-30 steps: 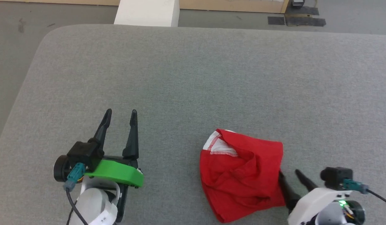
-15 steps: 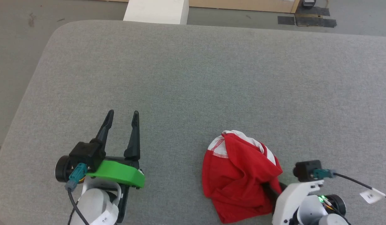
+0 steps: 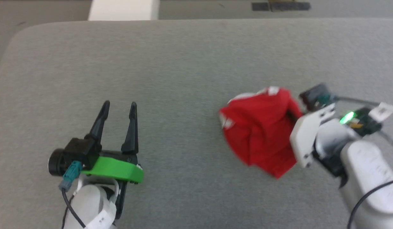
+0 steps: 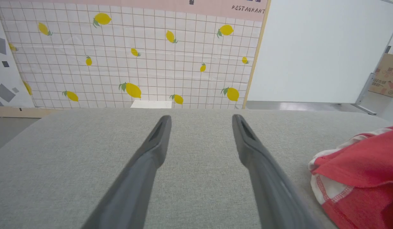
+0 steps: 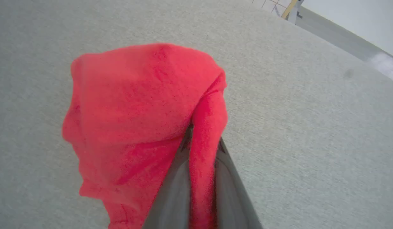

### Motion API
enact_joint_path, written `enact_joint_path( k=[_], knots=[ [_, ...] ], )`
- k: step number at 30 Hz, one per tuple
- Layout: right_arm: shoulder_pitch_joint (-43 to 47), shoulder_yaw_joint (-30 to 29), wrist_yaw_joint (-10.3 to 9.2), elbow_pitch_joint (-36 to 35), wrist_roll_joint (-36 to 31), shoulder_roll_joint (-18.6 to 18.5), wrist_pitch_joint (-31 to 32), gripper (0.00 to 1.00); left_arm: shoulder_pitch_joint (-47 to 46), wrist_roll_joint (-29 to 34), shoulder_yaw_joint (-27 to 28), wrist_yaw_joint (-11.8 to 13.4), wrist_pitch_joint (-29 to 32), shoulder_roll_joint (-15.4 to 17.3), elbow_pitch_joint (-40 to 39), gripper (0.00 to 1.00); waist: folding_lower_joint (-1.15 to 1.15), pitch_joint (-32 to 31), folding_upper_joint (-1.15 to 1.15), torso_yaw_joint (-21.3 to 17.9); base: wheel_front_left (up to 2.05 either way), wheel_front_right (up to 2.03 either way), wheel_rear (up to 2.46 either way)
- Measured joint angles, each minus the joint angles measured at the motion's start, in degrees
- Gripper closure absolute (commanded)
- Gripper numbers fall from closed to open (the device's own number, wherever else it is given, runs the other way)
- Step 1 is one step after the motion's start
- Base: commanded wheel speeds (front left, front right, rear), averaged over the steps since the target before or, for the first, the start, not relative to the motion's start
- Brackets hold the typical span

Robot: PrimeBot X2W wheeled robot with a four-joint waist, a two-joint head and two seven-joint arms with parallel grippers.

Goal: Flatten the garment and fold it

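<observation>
The garment is a bunched bright red cloth with white trim, raised off the grey table at the right. My right gripper is shut on a fold of it, and the red cloth hangs in a lump to the left of the fingers. In the head view its fingers are hidden behind the cloth, with the white wrist just right of it. My left gripper is open and holds nothing, well above the table at the left. The garment's white-hemmed edge lies to the right of the left fingers.
The grey padded table spreads wide, with rounded far corners. A white box stands on the floor beyond the far edge. A lemon-patterned wall rises behind the table in the left wrist view.
My right gripper has shut on the garment's right edge and carried it up and away across the table. The head camera has shifted. The left gripper has stayed open and moved a little.
</observation>
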Motion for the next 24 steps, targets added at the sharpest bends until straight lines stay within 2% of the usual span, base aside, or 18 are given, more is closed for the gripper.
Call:
enact_joint_path(
  k=[4, 8, 17, 24],
  knots=[
    [-5.4, -0.2, 0.01, 4.1, 0.2, -4.9, -0.8, 1.0, -2.3, 0.6, -0.8, 0.0, 0.0, 1.1, -1.8, 0.0, 0.0, 1.9, 0.0, -3.3, 0.0, 0.0, 0.0],
    [-9.3, -4.2, 0.02, 10.1, 0.1, -8.5, -4.3, 1.0, -5.1, 1.2, -2.4, 0.0, 0.0, 2.9, -2.8, 0.0, 0.0, 4.6, 0.0, -6.6, 0.0, 0.0, 0.0],
    [-15.6, -15.2, 0.02, 22.7, -6.6, -9.6, -13.2, 1.0, -11.3, 2.2, -6.0, 0.0, 1.8, 7.3, -4.4, 0.0, 0.0, 12.7, 0.0, -12.8, 0.0, 0.0, 0.0],
    [-21.6, -25.2, 0.02, 28.4, -16.9, -11.0, -19.9, 1.0, -15.3, 2.9, -8.0, 0.0, 4.7, 9.8, -7.1, 0.0, 0.01, 19.6, 0.0, -15.7, 0.0, 0.0, 0.0]
  ],
)
